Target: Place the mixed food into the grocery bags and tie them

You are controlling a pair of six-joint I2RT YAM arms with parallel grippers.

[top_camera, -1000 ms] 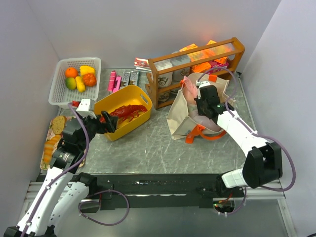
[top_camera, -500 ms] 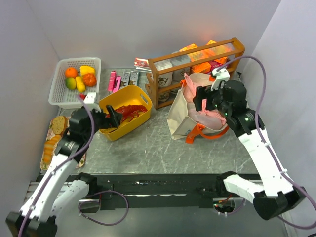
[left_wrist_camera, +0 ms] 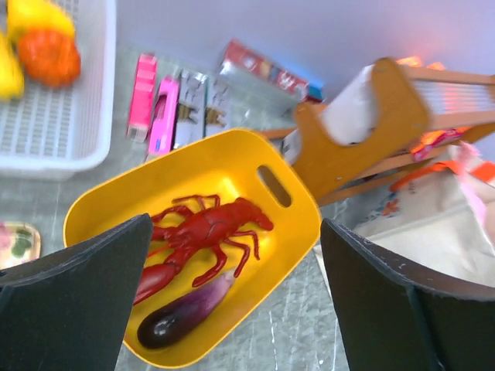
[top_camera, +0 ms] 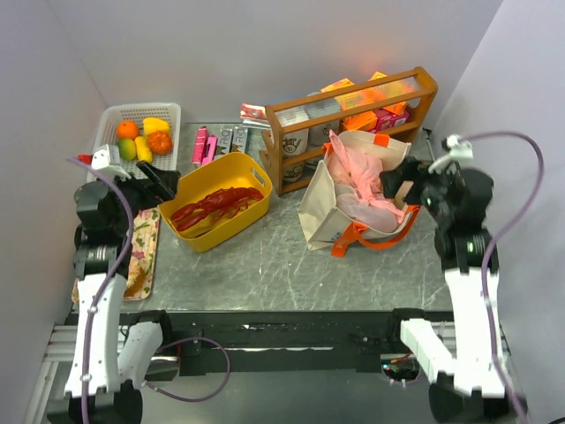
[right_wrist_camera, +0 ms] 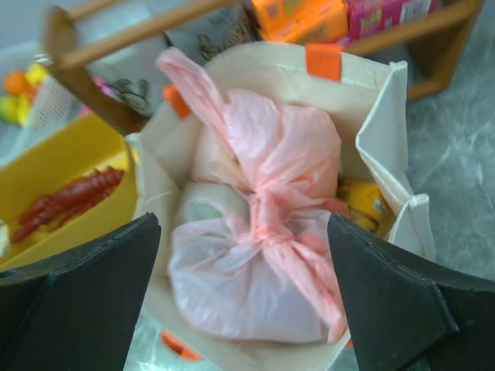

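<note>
Overhead; wrist cameras seemingly above tub (left_wrist_camera: 232,166), tote (right_wrist_camera: 379,135)

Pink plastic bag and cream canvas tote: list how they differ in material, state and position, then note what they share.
The pink plastic bag is thin and translucent; the cream canvas tote is opaque cloth. The bag is knotted shut; the tote's mouth gapes open. The bag sits inside the tote. Both are soft and hold contents.

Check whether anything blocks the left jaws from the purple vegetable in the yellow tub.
Nothing covers the purple vegetable. The red lobster lies right beside it, and the yellow tub wall rings both.
</note>
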